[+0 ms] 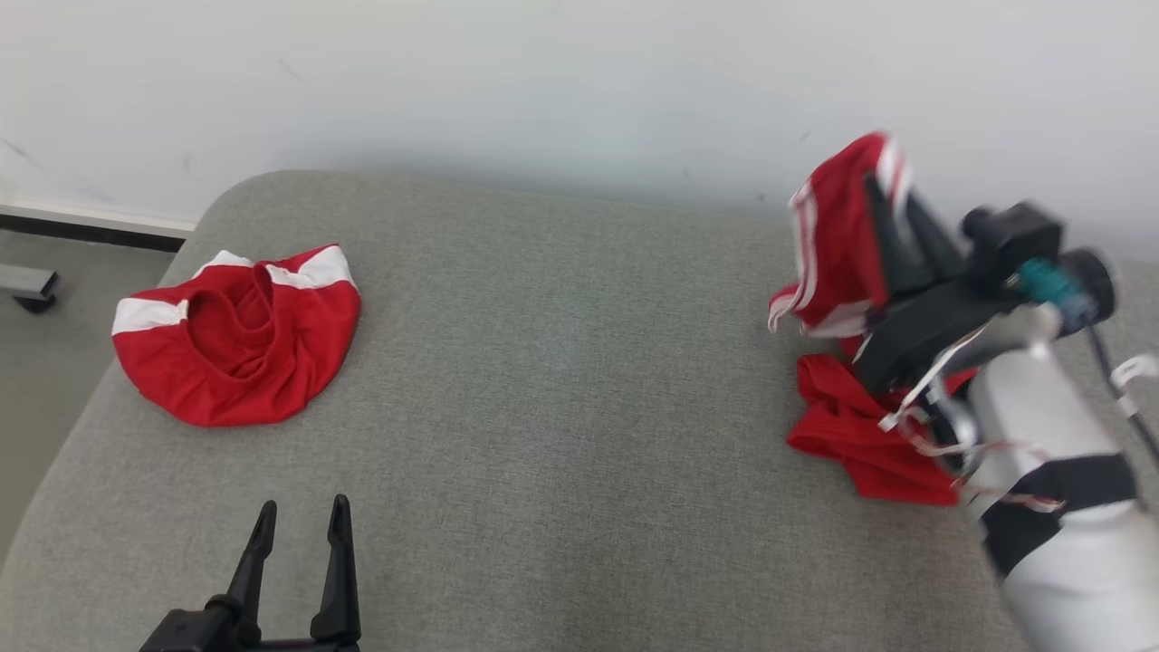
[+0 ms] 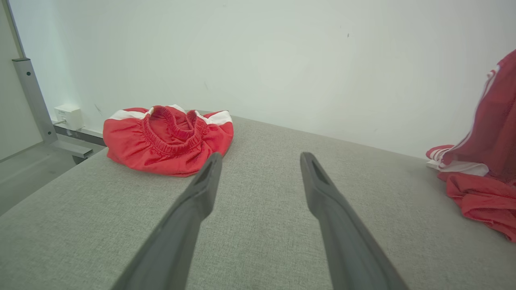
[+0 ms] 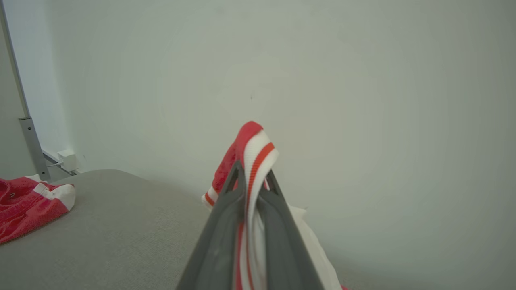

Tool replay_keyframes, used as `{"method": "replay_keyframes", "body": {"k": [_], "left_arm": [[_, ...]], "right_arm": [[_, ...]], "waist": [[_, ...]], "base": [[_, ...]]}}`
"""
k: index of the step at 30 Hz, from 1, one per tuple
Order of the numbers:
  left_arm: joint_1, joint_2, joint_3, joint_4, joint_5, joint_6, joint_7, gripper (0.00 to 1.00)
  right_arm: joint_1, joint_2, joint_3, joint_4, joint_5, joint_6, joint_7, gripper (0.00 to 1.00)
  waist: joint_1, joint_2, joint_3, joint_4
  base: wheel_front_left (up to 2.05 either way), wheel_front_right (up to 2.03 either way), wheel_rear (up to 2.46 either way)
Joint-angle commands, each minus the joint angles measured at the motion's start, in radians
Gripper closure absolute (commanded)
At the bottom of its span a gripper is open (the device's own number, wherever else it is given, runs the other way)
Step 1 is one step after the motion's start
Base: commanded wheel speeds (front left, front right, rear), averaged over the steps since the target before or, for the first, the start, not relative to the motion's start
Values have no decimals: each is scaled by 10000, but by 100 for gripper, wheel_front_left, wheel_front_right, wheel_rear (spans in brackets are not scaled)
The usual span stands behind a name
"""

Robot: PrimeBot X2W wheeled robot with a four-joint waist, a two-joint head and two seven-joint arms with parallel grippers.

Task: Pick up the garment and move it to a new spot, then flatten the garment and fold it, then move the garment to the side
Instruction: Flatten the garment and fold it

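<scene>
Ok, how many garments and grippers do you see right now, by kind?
Red-and-white garments: 2 (crumpled garment lying on the grey surface; held garment, partly lifted)
Grippers: 2 (left gripper open; right gripper shut on the held garment)
Total: 4

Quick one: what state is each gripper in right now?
Left gripper: open, holding nothing.
Right gripper: shut on the red garment with white-striped trim, lifting part of it.
</scene>
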Motion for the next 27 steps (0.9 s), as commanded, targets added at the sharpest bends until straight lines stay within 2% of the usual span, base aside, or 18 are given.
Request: {"method": "replay_keyframes", "body": {"k": [1, 6, 12, 16, 20, 27], "left_arm": [[120, -43, 10, -19, -16, 8, -34, 0], [69, -57, 9, -7, -31, 8, -34, 0], [-150, -90, -172, 79, -49, 8, -34, 0], [-300, -104, -360, 130, -87, 8, -34, 0], [-356, -115, -447, 176, -130, 8, -34, 0], [-460, -134, -457, 220, -169, 8, -34, 0]], "right_arm": [[348, 187, 105, -302, -9, -25, -18, 100], [1351, 1204, 875, -1207, -132, -25, -37, 100], [1911, 2016, 2313, -1139, -321, -25, -101, 100], [2006, 2121, 3340, -684, 120, -25, -235, 100], [1956, 2144, 4420, -719, 1132, -25, -464, 100], [1673, 2144, 5500, -618, 2264, -25, -716, 100]], "waist": [[1, 0, 0, 150], [1, 0, 142, 374], [1, 0, 328, 707], [1, 0, 437, 976], [1, 0, 531, 1173], [1, 0, 659, 1245]], "base": [[0, 0, 0], [0, 0, 0], [0, 0, 0], [0, 0, 0], [0, 0, 0], [0, 0, 0]]}}
